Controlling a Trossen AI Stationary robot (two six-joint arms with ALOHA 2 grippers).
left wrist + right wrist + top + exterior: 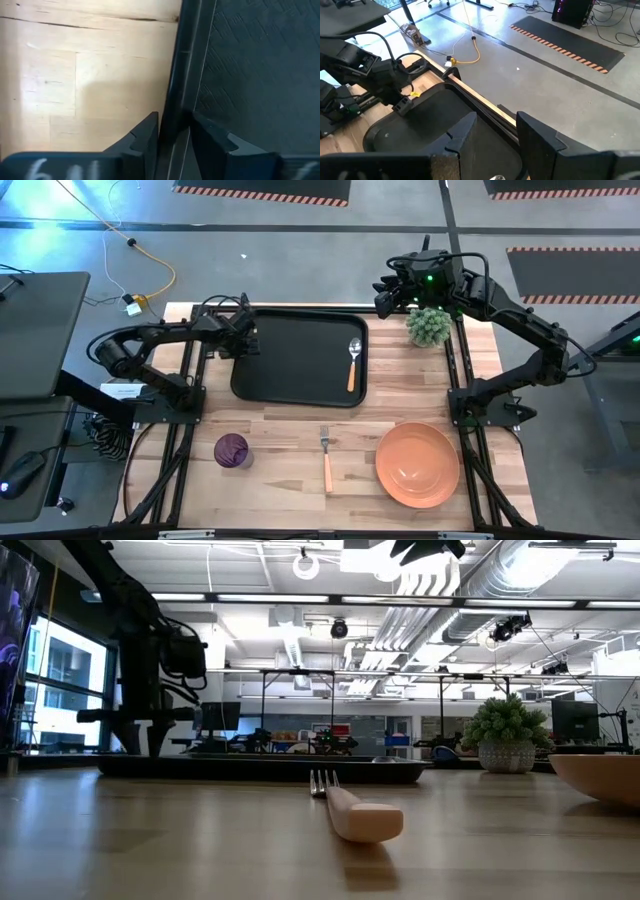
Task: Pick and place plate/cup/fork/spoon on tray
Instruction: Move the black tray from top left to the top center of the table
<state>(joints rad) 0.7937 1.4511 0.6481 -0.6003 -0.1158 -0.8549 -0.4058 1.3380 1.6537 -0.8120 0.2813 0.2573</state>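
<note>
High view, layout: the black tray [300,360] lies at the back middle of the wooden table [280,440], and the spoon [353,362] lies in the tray's right part, bowl toward the far edge.
Left gripper: the left gripper [243,337] sits at the tray's left rim; in the left wrist view its two dark fingers [142,140] are clamped on that rim [177,90], one on the table side and one inside the tray.
Right gripper: the right gripper [385,295] hangs above the table's far edge, just beyond the tray's right back corner, with its fingers [460,135] spread apart and nothing between them.
Fork: the fork [326,457] lies on the table in front of the tray, tines toward the tray, between cup and plate.
Cup: the purple cup [232,450] stands near the front left, well apart from the tray.
Plate: the orange plate [417,464] rests at the front right.
Other: a small potted plant [429,326] stands just right of the tray's back corner.
</note>
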